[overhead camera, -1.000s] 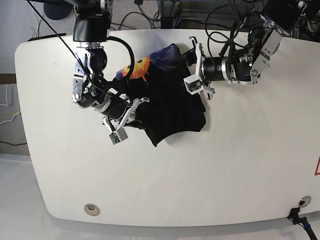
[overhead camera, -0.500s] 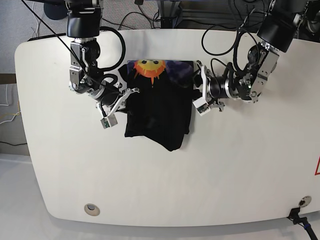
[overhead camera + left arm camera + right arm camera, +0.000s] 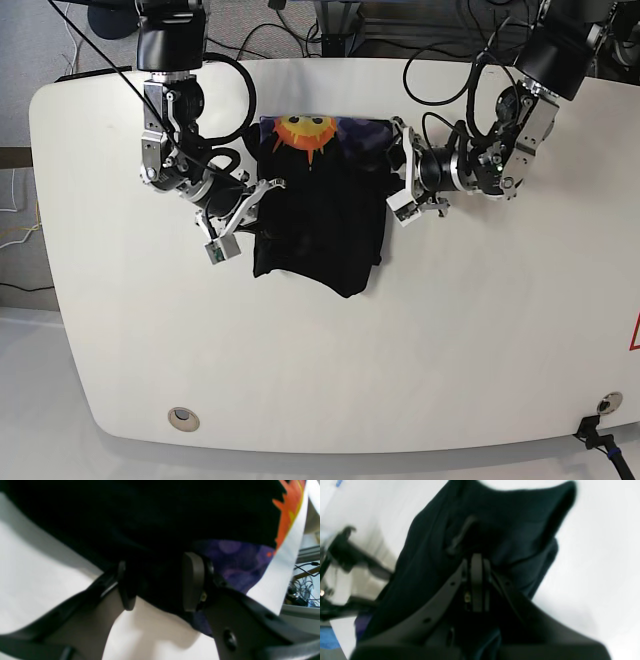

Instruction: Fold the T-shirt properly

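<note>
The black T-shirt [image 3: 320, 225] lies bunched in a rough rectangle on the white table, with its orange sun print [image 3: 305, 131] at the far edge. My left gripper [image 3: 398, 190] is at the shirt's right edge. In the left wrist view its jaws stand apart [image 3: 158, 585], with a black fold of the T-shirt [image 3: 150, 517] lying between them and purple print [image 3: 240, 565] beside them. My right gripper [image 3: 257, 202] is at the shirt's left edge. In the right wrist view it [image 3: 476, 565] is shut on the black T-shirt [image 3: 515, 530].
The white table [image 3: 450, 330] stretches wide in front of the shirt. Two round grommets sit near the front edge, one at the left [image 3: 183, 418] and one at the right [image 3: 606, 404]. Cables and stands lie behind the far edge.
The shirt swung from a slanted heap to a straighter shape with the sun print at the far edge. Both grippers moved with it, then only slightly in the last half second.
</note>
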Controlling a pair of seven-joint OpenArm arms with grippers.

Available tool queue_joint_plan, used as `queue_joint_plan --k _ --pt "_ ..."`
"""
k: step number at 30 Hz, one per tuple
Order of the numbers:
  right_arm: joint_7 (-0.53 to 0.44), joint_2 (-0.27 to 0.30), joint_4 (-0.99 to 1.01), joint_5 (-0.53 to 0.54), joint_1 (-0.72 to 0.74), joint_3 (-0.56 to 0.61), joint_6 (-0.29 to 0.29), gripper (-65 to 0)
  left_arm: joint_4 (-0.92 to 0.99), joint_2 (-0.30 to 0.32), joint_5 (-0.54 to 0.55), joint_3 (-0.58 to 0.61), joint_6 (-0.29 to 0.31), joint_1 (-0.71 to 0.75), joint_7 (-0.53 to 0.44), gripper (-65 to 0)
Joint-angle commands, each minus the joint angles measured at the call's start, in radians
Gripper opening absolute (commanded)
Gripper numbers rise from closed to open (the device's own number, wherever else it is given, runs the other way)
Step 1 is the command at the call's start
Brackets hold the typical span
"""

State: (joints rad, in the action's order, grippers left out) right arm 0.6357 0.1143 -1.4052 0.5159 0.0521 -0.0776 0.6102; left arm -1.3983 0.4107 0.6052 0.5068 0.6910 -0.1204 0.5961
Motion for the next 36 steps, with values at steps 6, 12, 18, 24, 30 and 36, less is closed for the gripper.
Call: queue_joint_plan --k 6,12,18,24,30,36 --pt "-0.02 0.035 -0.125 -0.03 -0.008 -0.001 0.012 -65.0 -0.054 0.053 0.014 -0.087 0.007 -0.02 -0.018 -39.8" --pt "-0.069 0.035 -0.326 -0.322 -0.093 -0.003 0.012 -65.0 -0.151 0.126 -0.029 -0.181 0.007 0.037 -0.04 -51.0" --pt "-0.339 0.002 -0.418 -0.465 -0.292 -0.109 0.012 -65.0 -0.281 0.092 -0.313 -0.342 0.003 0.268 -0.222 -52.4" --pt "-0.548 -0.048 -0.495 -0.461 -0.519 -0.271 0.012 -65.0 -0.416 -0.016 -0.463 -0.59 -0.05 0.526 -0.439 -52.4" --pt "-0.618 -0.161 -0.555 -0.461 -0.739 -0.339 0.012 -65.0 -0.507 -0.111 -0.469 -0.756 -0.05 0.782 -0.574 -52.9" --pt "-0.618 -0.227 -0.557 -0.461 -0.937 -0.35 0.012 -65.0 -0.507 -0.169 -0.468 -0.811 -0.05 1.037 -0.643 -52.9"
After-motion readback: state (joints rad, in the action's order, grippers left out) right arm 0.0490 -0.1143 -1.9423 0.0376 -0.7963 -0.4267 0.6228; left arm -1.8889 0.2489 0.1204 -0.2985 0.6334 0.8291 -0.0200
